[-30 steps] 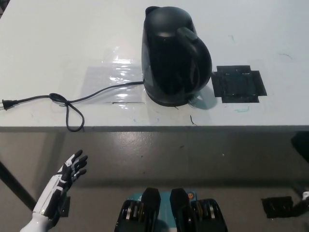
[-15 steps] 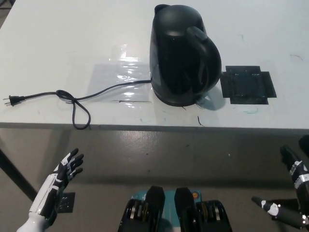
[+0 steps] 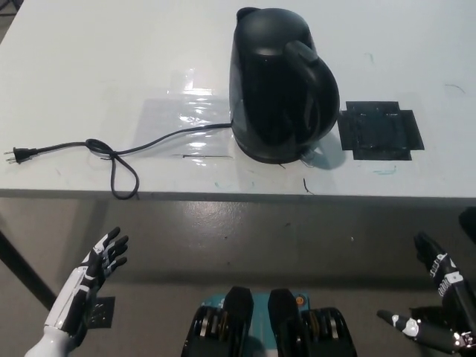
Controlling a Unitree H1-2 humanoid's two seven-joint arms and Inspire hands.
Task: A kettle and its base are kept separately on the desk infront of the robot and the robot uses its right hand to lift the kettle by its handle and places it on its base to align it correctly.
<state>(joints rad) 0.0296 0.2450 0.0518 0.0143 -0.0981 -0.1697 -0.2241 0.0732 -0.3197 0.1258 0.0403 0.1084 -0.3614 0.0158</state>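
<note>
Black right hand open, holding nothing, below desk edge.

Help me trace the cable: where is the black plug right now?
The black plug lies at the white desk's far left edge in the head view, left of the cord's loop.

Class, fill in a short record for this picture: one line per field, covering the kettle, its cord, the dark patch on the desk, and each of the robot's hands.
kettle: black kettle upright on the white desk, handle toward the right
cord: black cord runs left from the kettle's bottom, looped once, plug lying near the desk's left edge
dark patch: black square patch on the desk, right of the kettle, apart from it
left hand: white left hand below the desk edge, open
right hand: black right hand low at right, open, holding nothing
</note>
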